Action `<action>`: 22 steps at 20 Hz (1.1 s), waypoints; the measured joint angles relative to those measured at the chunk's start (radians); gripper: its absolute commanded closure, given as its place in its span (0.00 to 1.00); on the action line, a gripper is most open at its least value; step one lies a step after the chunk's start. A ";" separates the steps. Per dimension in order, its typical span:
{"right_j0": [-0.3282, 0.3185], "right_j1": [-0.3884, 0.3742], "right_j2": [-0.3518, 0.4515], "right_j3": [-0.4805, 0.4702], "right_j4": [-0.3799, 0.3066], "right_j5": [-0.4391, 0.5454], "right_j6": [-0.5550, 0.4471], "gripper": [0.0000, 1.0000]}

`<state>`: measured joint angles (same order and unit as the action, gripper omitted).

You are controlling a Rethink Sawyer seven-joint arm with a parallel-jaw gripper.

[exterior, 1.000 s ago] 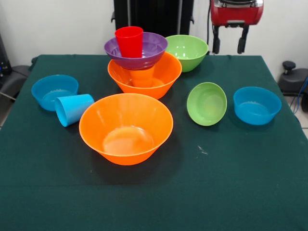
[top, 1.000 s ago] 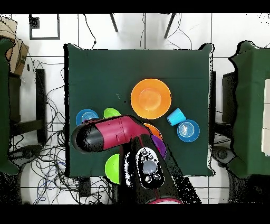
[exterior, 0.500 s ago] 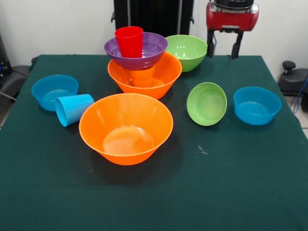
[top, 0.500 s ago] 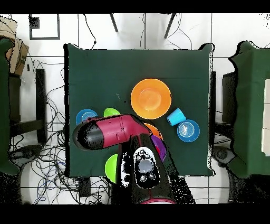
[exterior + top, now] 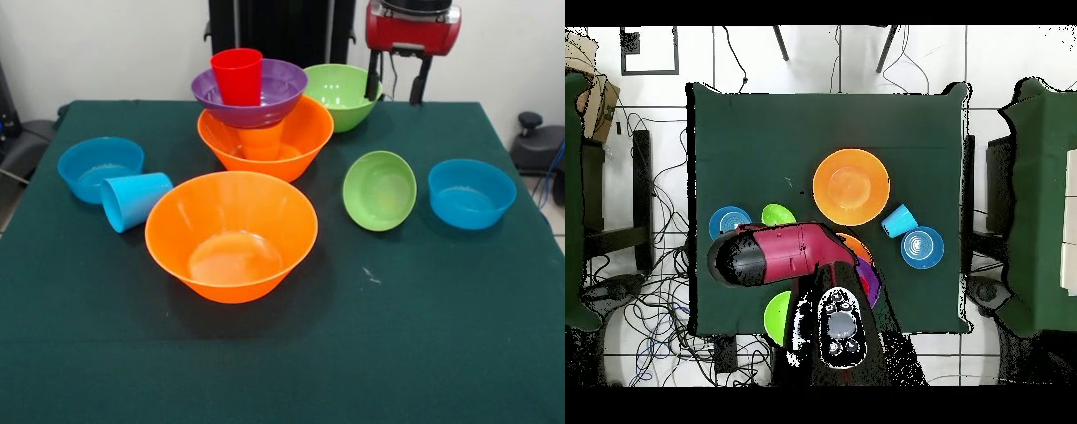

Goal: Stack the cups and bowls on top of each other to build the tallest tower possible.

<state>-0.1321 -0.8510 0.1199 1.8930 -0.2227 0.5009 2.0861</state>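
Observation:
The tower stands at the back centre: a large orange bowl [image 5: 265,146] holds an orange cup [image 5: 262,141], which carries the purple bowl [image 5: 252,95] with the red cup [image 5: 237,76] upright in it. My gripper [image 5: 394,84] hangs open and empty at the top, just right of the large green bowl [image 5: 341,94]. A second large orange bowl [image 5: 231,234] sits in front. The light blue cup [image 5: 134,200] lies on its side beside a small blue bowl [image 5: 100,167]. A small green bowl [image 5: 380,190] sits tilted next to the other small blue bowl [image 5: 471,193].
In the overhead view my arm [image 5: 780,255] covers most of the tower and part of the large green bowl [image 5: 776,318]. The front orange bowl [image 5: 851,187] and blue cup [image 5: 898,220] show beyond it. The green cloth [image 5: 424,336] covers the table.
My gripper has moved left in the front view, from the table's right back corner toward the large green bowl. The bowls and cups have not moved.

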 measured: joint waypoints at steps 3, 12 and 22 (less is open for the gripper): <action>0.017 0.000 -0.017 0.000 0.014 0.000 0.000 0.00; 0.085 0.018 -0.074 -0.012 0.056 0.000 0.000 0.00; 0.169 0.093 -0.135 -0.048 0.099 0.000 0.000 0.00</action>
<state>0.0365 -0.7582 -0.0147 1.8447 -0.1239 0.5005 2.0861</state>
